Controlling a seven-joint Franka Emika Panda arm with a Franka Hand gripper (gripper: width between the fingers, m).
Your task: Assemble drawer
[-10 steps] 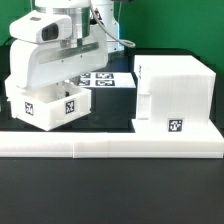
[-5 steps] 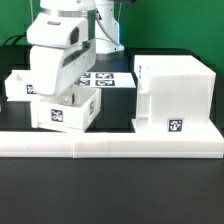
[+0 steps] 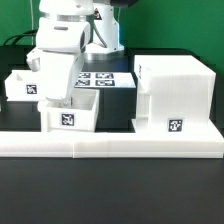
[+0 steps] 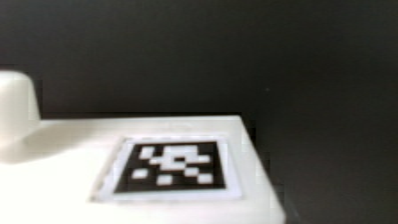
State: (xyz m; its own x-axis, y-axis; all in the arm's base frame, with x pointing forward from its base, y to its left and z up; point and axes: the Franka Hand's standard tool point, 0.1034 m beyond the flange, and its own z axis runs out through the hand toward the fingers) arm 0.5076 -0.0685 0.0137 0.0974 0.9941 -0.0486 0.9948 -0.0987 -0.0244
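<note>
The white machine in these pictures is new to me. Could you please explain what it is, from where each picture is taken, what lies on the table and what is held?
It is a robot arm with a two-finger gripper. One picture is from a camera off the arm, the other, blurred, from a camera on the wrist. On the black table lie a large white box, a near tray, a far tray, a low white wall and the marker board. The gripper reaches down at the near tray; it grips the tray by its wall.
</note>
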